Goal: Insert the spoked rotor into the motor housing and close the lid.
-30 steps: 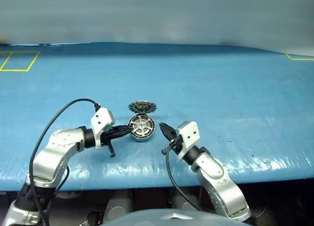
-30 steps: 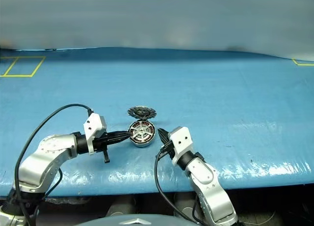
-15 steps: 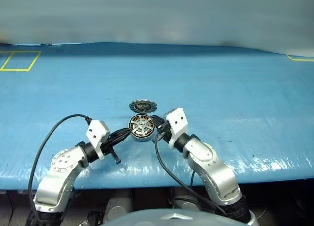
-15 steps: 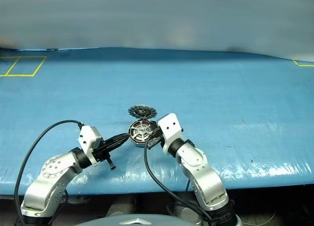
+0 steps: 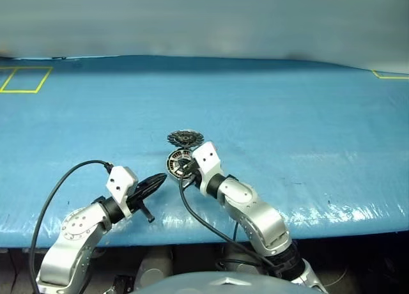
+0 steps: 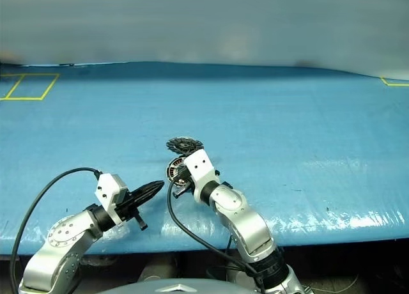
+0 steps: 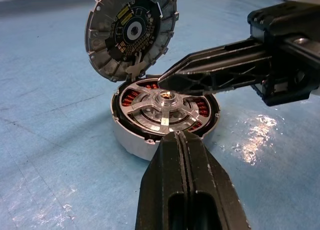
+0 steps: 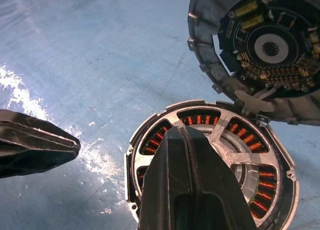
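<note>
The motor housing (image 7: 129,139) is a short grey cylinder with copper windings, lying on the blue table near its front. The spoked rotor (image 7: 165,96) sits inside it, silver hub upward. The lid (image 7: 131,32) stands tilted up at the housing's far rim, its dark toothed face turned toward me. My right gripper (image 8: 179,130) is shut, and its tip hovers just over the rotor's middle. My left gripper (image 5: 161,177) is also shut with nothing held. It points at the housing from the near left, a short gap away.
A blue cover spreads over the whole table (image 5: 287,128). A yellow taped rectangle (image 5: 25,78) marks the far left corner and a yellow line (image 5: 390,75) the far right. The table's front edge (image 5: 332,220) runs just below my arms. Black cables loop from both wrists.
My right gripper has swung left from beside the housing to over it. My left gripper has drawn back from the housing's side toward the front edge. Housing, rotor and lid have stayed put.
</note>
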Robot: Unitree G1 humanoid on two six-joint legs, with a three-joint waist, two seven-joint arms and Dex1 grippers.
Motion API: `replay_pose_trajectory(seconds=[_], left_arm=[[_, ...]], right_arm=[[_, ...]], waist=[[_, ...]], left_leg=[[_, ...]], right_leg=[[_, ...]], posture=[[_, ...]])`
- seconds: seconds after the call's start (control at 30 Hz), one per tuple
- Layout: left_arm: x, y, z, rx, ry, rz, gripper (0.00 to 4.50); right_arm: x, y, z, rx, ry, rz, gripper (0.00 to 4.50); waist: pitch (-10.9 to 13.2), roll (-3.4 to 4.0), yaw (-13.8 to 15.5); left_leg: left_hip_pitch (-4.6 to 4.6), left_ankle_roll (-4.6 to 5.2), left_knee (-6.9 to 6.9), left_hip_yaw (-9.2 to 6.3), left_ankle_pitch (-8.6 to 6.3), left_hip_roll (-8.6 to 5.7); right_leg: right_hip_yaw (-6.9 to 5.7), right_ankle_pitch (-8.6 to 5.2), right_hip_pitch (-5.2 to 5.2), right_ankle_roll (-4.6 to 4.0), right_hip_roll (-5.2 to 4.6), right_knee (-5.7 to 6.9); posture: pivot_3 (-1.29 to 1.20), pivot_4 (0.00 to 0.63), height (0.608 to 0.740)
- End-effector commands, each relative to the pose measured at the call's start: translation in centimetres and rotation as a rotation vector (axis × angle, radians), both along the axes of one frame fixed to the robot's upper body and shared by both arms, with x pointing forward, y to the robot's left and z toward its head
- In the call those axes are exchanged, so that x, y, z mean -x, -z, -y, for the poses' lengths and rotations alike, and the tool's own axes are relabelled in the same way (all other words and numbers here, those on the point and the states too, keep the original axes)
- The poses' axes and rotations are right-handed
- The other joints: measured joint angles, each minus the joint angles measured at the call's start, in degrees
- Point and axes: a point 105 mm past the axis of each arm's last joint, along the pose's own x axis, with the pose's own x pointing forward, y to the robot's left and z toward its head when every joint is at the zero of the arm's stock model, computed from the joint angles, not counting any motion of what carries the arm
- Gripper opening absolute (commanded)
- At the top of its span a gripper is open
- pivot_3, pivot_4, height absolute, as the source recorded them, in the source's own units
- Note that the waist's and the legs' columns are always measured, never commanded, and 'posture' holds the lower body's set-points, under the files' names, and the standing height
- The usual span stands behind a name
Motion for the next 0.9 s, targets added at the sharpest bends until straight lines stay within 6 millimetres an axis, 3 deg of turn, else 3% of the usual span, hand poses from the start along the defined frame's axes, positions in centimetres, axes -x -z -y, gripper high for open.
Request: replay_pose_trajectory(seconds=[0.03, 0.37, 0.6, 0.73, 0.9], left_arm=[[0.0, -1.3, 0.0, 0.013, 0.008, 0.059, 0.03], [0.0, -1.3, -0.1, 0.020, 0.009, 0.060, 0.03], [-0.1, -1.3, -0.1, 0.026, 0.007, 0.059, 0.03], [-0.1, -1.4, -0.3, 0.022, -0.006, 0.061, 0.03], [-0.1, -1.6, -0.5, 0.020, -0.008, 0.064, 0.03]], right_arm=[[-0.5, -0.2, -0.2, -0.002, 0.021, 0.018, 0.00], [-1.1, 1.4, 0.3, 0.076, 0.091, -0.071, 0.00], [1.1, 2.0, -1.1, 0.147, -0.091, -0.086, 0.00], [0.8, 2.7, -0.8, 0.163, -0.052, -0.102, 0.00], [0.7, -0.6, -1.0, 0.017, -0.074, -0.020, 0.00]], waist=[[0.00, 0.00, -0.05], [-0.04, 0.02, -0.15], [-0.14, 0.00, -0.18], [-0.19, 0.01, -0.46], [-0.21, 0.01, -0.43]], left_leg=[[0.00, 0.00, 0.00, 0.00, 0.00, 0.00], [0.03, 0.00, -0.01, 0.00, 0.00, 0.01], [0.03, 0.00, -0.06, 0.00, 0.00, 0.00], [0.06, 0.00, -0.19, 0.00, 0.00, 0.03], [0.07, 0.00, -0.21, 0.00, 0.00, 0.02]], right_leg=[[0.00, 0.00, -0.01, 0.00, 0.00, 0.00], [0.00, 0.00, 0.00, 0.00, 0.01, 0.01], [0.00, -0.01, 0.02, 0.00, -0.01, -0.06], [-0.01, -0.03, -0.02, -0.04, 0.01, -0.07], [-0.01, -0.04, -0.01, -0.04, 0.00, -0.09]], posture=[[0.00, 0.150, 0.740], [0.00, 0.150, 0.740], [0.00, 0.150, 0.740], [0.00, 0.150, 0.740], [0.00, 0.150, 0.740]])
